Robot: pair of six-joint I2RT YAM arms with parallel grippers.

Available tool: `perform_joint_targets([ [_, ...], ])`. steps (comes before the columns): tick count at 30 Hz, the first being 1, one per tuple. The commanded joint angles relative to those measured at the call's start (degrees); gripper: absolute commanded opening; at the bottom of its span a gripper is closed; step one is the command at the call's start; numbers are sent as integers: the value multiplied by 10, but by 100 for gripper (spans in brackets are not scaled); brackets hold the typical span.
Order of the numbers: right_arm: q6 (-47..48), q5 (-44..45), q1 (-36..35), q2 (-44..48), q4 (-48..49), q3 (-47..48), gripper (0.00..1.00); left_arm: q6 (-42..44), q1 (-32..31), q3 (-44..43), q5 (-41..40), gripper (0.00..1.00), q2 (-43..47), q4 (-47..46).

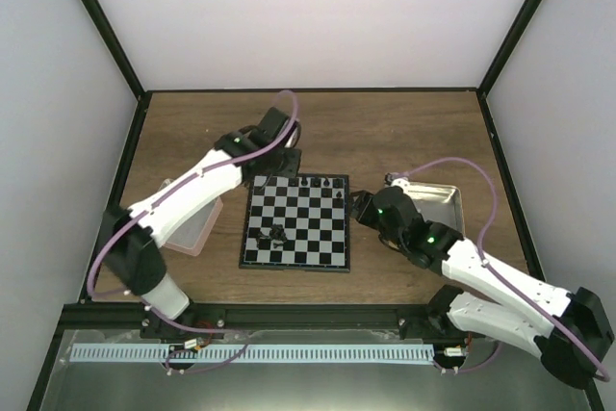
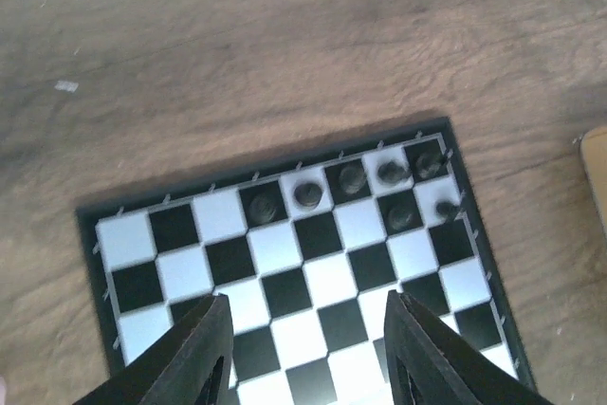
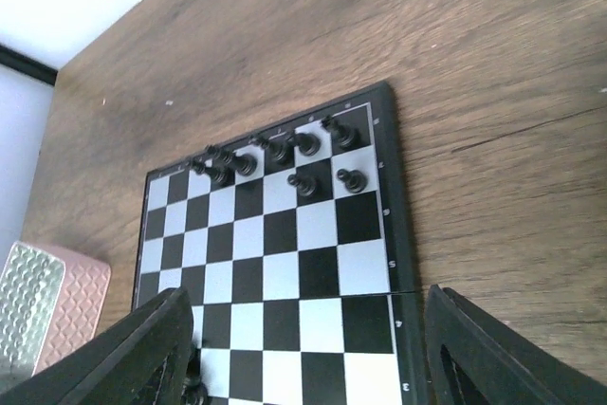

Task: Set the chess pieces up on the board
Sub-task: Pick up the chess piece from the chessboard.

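The board (image 1: 296, 223) lies flat at the table's middle. Several black chess pieces (image 1: 322, 183) stand along the right part of its far edge, and a small black cluster (image 1: 276, 233) lies near its left middle. My left gripper (image 1: 279, 163) hangs open and empty over the board's far left corner. In the left wrist view the gripper (image 2: 308, 348) is open above bare squares of the board (image 2: 285, 272), with the black pieces (image 2: 379, 182) beyond. My right gripper (image 1: 362, 207) is open and empty at the board's right edge. In the right wrist view the gripper (image 3: 313, 353) frames the board (image 3: 285, 263) and black pieces (image 3: 275, 154). No cream-white pieces show.
A pink tray (image 1: 192, 233) lies left of the board under the left arm; it also shows in the right wrist view (image 3: 52, 301). A tan metal tray (image 1: 441, 207) lies right of the board behind the right gripper. Dark frame posts and white walls enclose the table.
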State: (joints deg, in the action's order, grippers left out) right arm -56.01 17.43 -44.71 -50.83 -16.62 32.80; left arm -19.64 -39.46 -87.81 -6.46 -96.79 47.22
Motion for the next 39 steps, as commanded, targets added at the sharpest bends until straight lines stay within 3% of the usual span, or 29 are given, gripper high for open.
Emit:
perform_joint_targets([
  [1, 38, -63, 3, -49, 31, 46, 68, -23, 0, 121, -18, 47, 67, -10],
  [5, 40, -98, -5, -101, 44, 66, 66, -37, 0, 218, 13, 46, 106, -17],
  [9, 37, -111, -20, -144, 54, 84, 65, -40, 1, 279, 51, 38, 121, -37],
  [12, 31, -113, -33, -169, 55, 94, 65, -34, 1, 303, 83, 32, 119, -47],
  [16, 22, -113, -44, -187, 54, 95, 65, -33, 1, 318, 67, 32, 114, -45],
  [20, 16, -112, -48, -193, 53, 93, 64, -27, 0, 323, 71, 22, 98, -42],
  [25, 16, -106, -48, -194, 51, 94, 65, -33, 0, 330, 41, 23, 86, -29],
  [34, 17, -107, -48, -197, 53, 90, 65, -28, 1, 328, 99, 30, 82, -52],
  [39, 16, -104, -48, -195, 52, 86, 65, -24, 0, 332, 102, 27, 75, -47],
])
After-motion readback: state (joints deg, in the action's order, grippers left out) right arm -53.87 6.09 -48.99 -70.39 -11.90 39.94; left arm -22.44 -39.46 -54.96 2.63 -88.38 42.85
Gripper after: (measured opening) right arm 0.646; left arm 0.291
